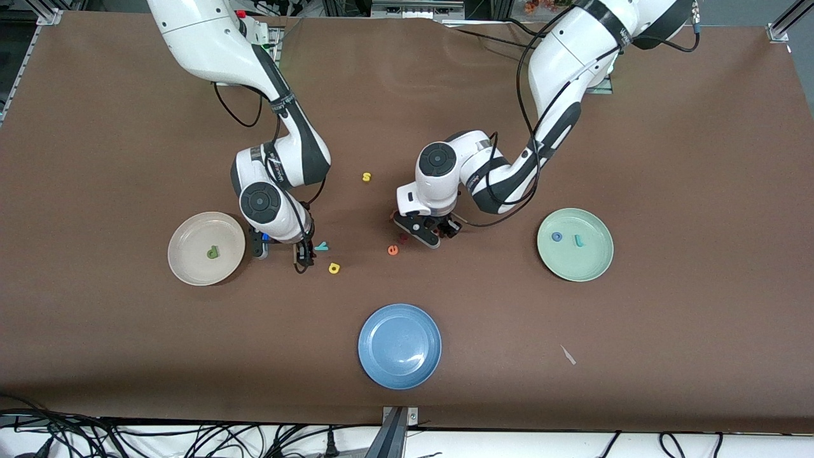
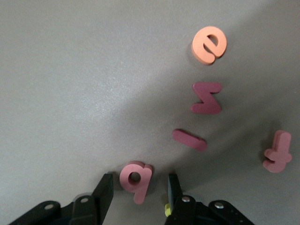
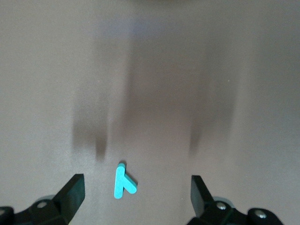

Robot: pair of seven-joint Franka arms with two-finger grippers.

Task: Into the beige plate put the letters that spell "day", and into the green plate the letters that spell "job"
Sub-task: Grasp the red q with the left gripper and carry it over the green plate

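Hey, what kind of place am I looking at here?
Most likely a robotics lab bench: a brown table with two white arms mounted along one edge, loose cables along the edge nearest the front camera, and small foam letters and plates set out for sorting.

From high across the table [image 1: 95,356] we face both bases along its top edge. Each wrist camera looks straight down, close (fingertips in frame); orange "e" [image 2: 209,44] shows in two.
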